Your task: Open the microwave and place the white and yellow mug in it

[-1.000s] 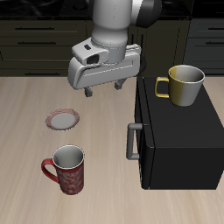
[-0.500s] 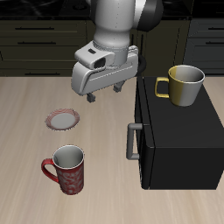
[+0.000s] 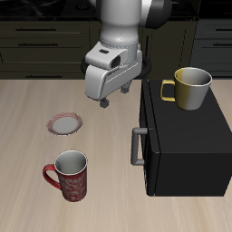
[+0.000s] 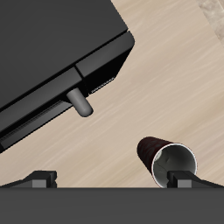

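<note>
From the exterior view, the gripper (image 3: 112, 97) hovers empty above the table (image 3: 27, 136) just beside the microwave (image 3: 186, 149), whose door is closed; the white and yellow mug (image 3: 188, 88) stands on its top. A red mug (image 3: 69, 174) and small plate (image 3: 64, 122) sit well apart from it.

In the wrist view, the fingers (image 4: 42, 178) stand spread wide, the microwave's grey handle (image 4: 82, 105) well ahead of them and the red mug under the right one.

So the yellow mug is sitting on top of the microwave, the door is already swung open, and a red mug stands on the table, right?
Not quite: the microwave door is shut, its grey handle sticking out from the front, as the exterior view shows. The rest holds: the yellow mug sits on top and the red mug stands on the table.
</note>
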